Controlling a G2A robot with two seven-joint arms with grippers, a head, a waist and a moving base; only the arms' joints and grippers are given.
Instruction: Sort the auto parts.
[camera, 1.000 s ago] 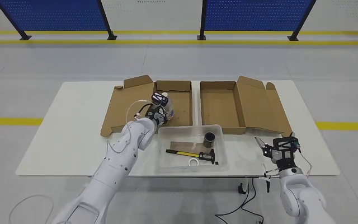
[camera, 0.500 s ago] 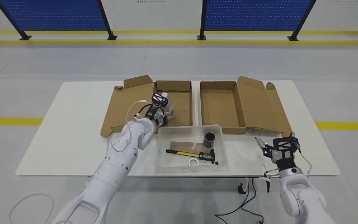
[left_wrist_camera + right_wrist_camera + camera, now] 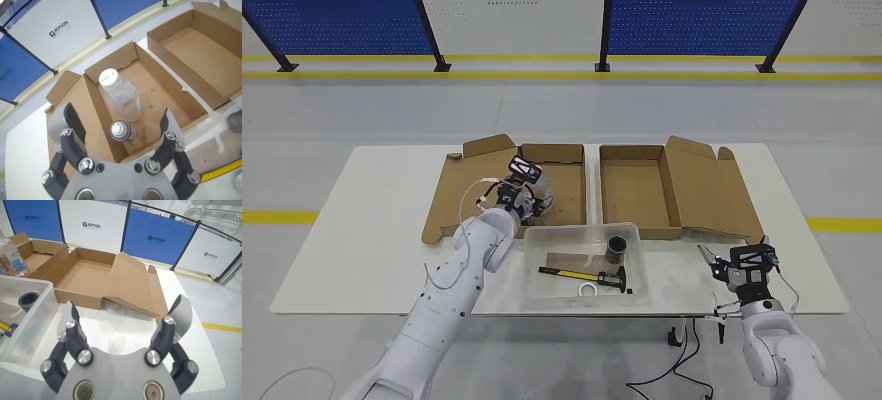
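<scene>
The left claw (image 3: pixel 118 111) hangs spread and empty just above the spray can (image 3: pixel 121 131), which stands upright in a near corner of the cardboard box (image 3: pixel 166 91), with a clear bottle (image 3: pixel 122 98) just beyond it. I'd judge the can light, stiff and slick-sided, easy to topple, and best pinched across its round body. Its lower half is hidden, and I can't tell whether it touches the bottle. The right claw (image 3: pixel 125 300) is spread too, beside the clear tub (image 3: pixel 37 302).

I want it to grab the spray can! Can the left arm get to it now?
Probably yes. The left gripper hangs open above the spray can in the cardboard box, with nothing over the can. The plastic bottle stands close beside it, so one finger might bump that.
</scene>
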